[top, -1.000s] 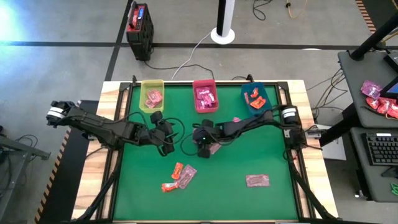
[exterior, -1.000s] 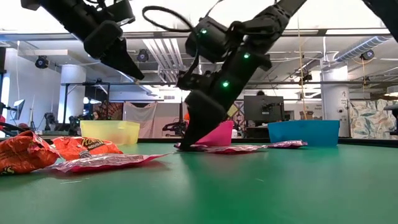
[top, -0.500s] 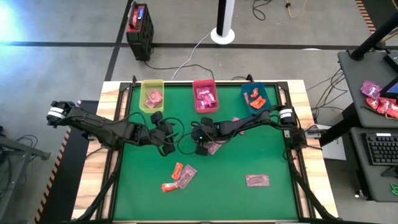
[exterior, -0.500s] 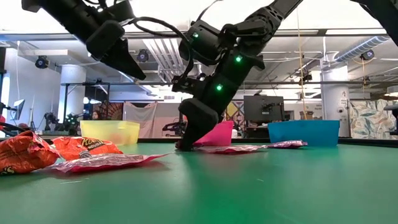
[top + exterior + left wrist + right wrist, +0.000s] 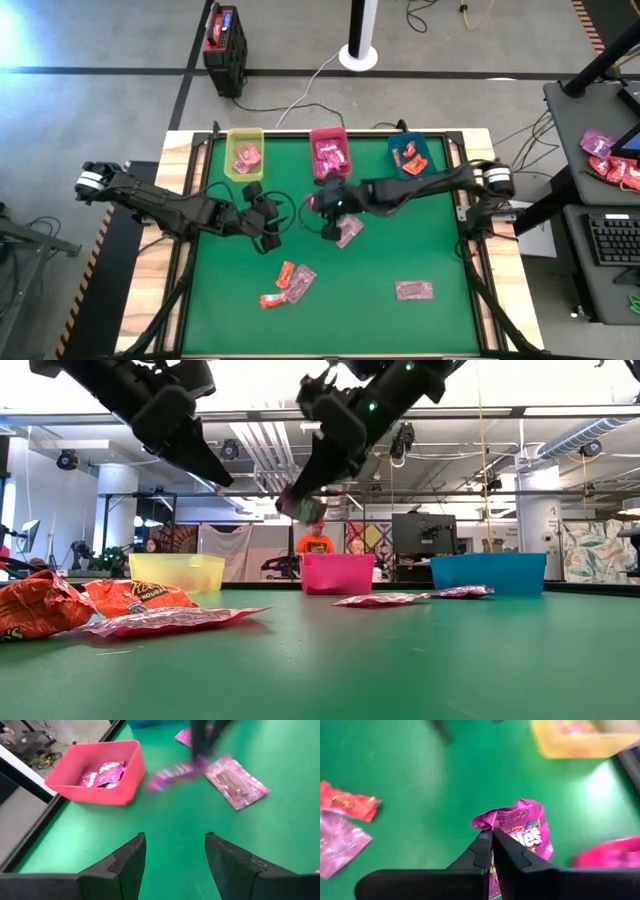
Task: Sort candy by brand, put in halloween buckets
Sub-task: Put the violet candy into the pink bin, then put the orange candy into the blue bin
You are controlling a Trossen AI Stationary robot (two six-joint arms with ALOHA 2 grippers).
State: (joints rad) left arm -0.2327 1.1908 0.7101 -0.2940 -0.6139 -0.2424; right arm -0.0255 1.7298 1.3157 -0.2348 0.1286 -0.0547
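Note:
My right gripper (image 5: 329, 210) hangs above the table's middle, just near of the pink-red bucket (image 5: 330, 153), shut on a magenta candy packet (image 5: 519, 834). A paler pink packet (image 5: 348, 233) lies flat on the green mat beneath it. My left gripper (image 5: 271, 227) hovers open to the left of it, holding nothing. The yellow-green bucket (image 5: 245, 154) and the blue bucket (image 5: 410, 155) flank the pink-red one along the far edge, each with candy inside. My right gripper pinches the magenta packet by an edge (image 5: 506, 851) between its two fingers. The fingers slant down from above. The packet is lifted clear of the mat and hangs crumpled below the fingertips (image 5: 300, 508).
Orange packets (image 5: 285, 274) (image 5: 269, 299) and a pale pink one (image 5: 303, 283) lie left of centre toward the near edge. Another pink packet (image 5: 413, 290) lies near right, and a small one (image 5: 380, 192) near the blue bucket. Wooden rails (image 5: 180, 180) frame the mat.
My right gripper has shut on the magenta packet and risen from the mat, shifting toward the far edge and the pink-red bucket. The packet has come up clear with it, while the paler pink packet stays on the mat.

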